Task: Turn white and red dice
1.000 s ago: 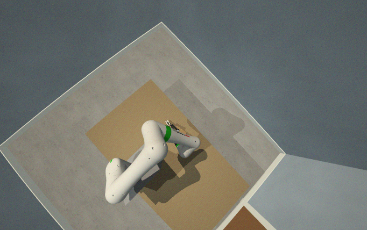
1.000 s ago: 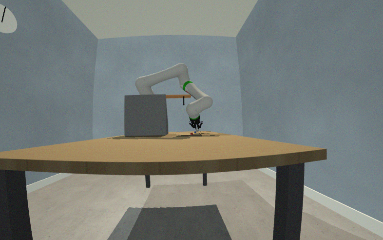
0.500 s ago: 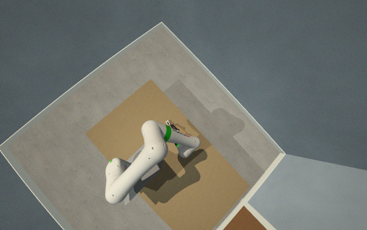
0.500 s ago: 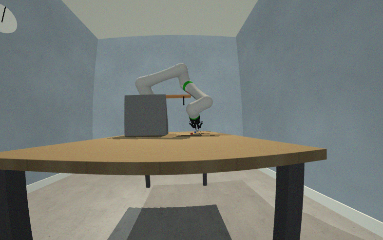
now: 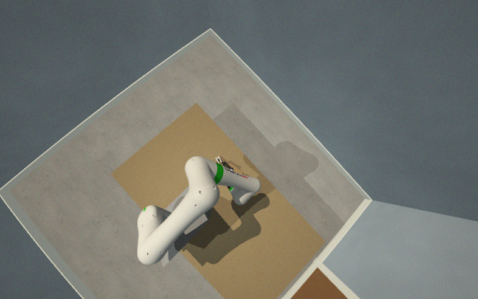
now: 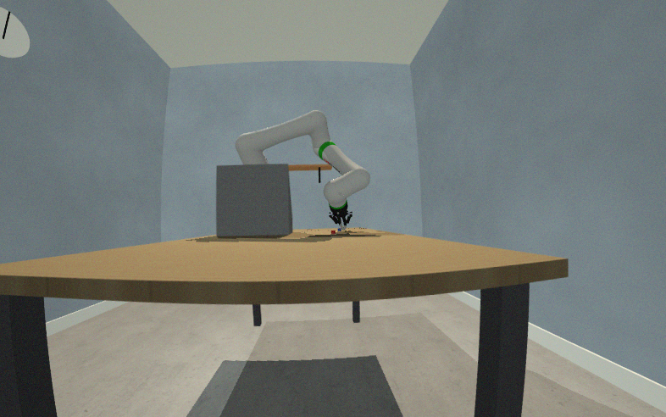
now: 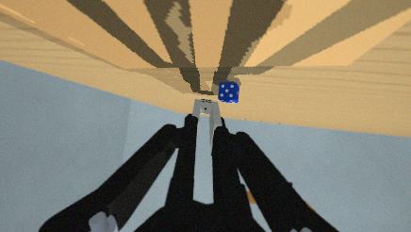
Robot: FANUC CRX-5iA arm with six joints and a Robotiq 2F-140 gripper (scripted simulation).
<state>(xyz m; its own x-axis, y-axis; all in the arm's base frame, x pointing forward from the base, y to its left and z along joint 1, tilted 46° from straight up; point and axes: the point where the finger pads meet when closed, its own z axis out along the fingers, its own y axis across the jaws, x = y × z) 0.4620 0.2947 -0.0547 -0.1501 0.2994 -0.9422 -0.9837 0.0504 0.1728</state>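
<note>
Red die (image 6: 333, 231) sat on the counter (image 5: 166, 148) (image 6: 273, 264) (image 7: 330, 94), just below ctr of ext. view. Wrist cam, L to R: end effector (image 5: 225, 164) (image 6: 342, 226) (image 7: 205, 109), closed, gripped white die (image 7: 205, 108) nr ctr; blue die (image 6: 339, 230) (image 7: 228, 92) just R, five pips twd cam.

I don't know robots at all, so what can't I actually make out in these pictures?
- Red die's number: exterior view, too small; out of frame in the wrist view.
- White die's full set of numbers: wrist view, too small, and its far faces are turned away.
- Blue die's far sides: wrist view, turned away from the camera.
- The table's lowest corner: top view, cut off by the bottom edge.
</note>
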